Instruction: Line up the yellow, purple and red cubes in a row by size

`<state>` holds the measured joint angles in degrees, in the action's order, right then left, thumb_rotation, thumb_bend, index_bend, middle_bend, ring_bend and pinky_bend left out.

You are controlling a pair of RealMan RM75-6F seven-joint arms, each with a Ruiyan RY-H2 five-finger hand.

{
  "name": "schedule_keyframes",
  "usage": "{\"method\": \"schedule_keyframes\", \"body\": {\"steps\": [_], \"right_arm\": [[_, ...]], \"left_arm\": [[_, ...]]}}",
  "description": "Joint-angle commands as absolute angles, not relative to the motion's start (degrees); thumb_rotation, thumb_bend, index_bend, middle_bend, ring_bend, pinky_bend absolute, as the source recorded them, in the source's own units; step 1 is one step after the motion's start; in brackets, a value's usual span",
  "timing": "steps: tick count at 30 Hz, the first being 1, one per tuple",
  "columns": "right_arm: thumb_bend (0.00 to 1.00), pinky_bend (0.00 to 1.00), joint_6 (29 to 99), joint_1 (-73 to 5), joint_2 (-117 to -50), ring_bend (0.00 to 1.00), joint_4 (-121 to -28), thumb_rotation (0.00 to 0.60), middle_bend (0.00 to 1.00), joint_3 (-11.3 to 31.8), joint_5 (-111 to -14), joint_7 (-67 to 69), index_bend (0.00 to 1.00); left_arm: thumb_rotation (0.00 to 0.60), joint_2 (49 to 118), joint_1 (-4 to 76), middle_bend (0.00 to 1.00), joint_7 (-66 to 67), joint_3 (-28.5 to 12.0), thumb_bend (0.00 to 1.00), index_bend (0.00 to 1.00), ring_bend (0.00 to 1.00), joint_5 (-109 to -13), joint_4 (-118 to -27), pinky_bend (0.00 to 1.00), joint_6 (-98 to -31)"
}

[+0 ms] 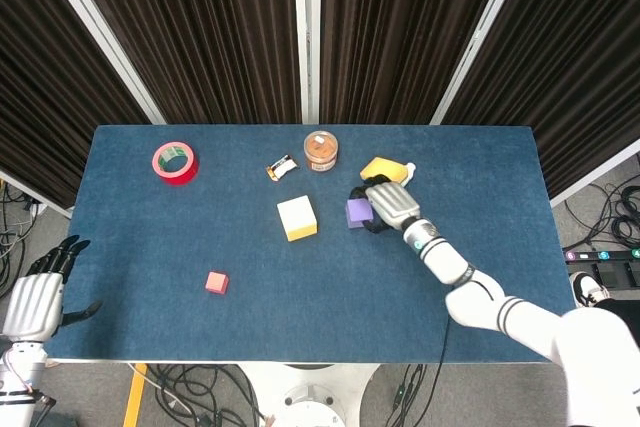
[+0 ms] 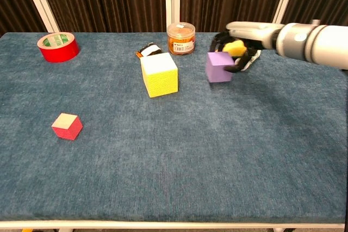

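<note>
**Purple cube held beside the yellow cube; row not yet formed**

Nearest to me, at the near left corner and off the table edge, my left hand (image 1: 35, 299) hangs idle, fingers apart and holding nothing; only the head view shows it. On the blue table (image 2: 174, 177), the red cube (image 2: 67, 125) sits near and to the left, well apart from the other two. It is the smallest of the three. Its faces look flat and matte, so I judge it light, rigid and easy to pinch across two opposite sides.

Farther in, near the table's middle, the yellow cube (image 2: 159, 74) stands square on the cloth. It is the largest, and I judge it needs a wider span of the fingers, taken across opposite side faces rather than from a corner.

Just right of it, with a gap between, is the purple cube (image 2: 219, 67), the middle size. My right hand (image 2: 237, 51) grips it from the right, dark fingers against its right side, leaving its top clear. The cube appears lifted slightly or only just touching the cloth; I cannot tell which. The right forearm reaches in from the right, roughly level with the table.

Beyond these, along the far side, lie a roll of red tape (image 2: 58, 46), a small wrapped item (image 2: 147, 51), an orange-lidded jar (image 2: 181, 38) and a yellow sponge (image 1: 380, 167), partly hidden behind my right hand.
</note>
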<state>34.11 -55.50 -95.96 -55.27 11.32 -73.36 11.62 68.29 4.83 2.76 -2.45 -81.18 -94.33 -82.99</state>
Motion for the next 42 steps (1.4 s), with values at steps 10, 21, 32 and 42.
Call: {"method": "schedule_keyframes", "body": {"steps": [10, 21, 32, 42], "right_arm": [[0.25, 0.02, 30.75, -60.56, -103.90, 0.14, -46.78, 0.600, 0.41, 12.87, -75.61, 19.90, 0.44], [0.24, 0.00, 32.15, -58.99, -101.92, 0.13, -53.67, 0.600, 0.41, 12.85, -73.68, 16.55, 0.39], [0.22, 0.00, 32.97, -59.21, -104.25, 0.09, -54.53, 0.600, 0.39, 15.30, -63.02, 3.35, 0.34], [0.11, 0.00, 32.90, -59.46, -104.02, 0.02, -57.25, 0.600, 0.28, 15.24, -56.46, -4.06, 0.11]], "left_arm": [[0.600, 67.80, 4.98, 0.20, 1.13, -2.30, 0.19, 0.19, 0.18, -81.11, -94.50, 0.24, -81.95], [0.600, 68.17, 5.39, 0.20, -0.57, -2.19, 0.19, 0.19, 0.18, -81.65, -93.47, 0.24, -81.17], [0.600, 68.23, 5.09, 0.20, -2.26, -1.63, 0.19, 0.19, 0.18, -82.16, -92.87, 0.24, -81.11], [0.600, 68.47, 5.00, 0.20, -3.39, -1.58, 0.19, 0.19, 0.18, -82.33, -92.13, 0.24, -81.11]]}}
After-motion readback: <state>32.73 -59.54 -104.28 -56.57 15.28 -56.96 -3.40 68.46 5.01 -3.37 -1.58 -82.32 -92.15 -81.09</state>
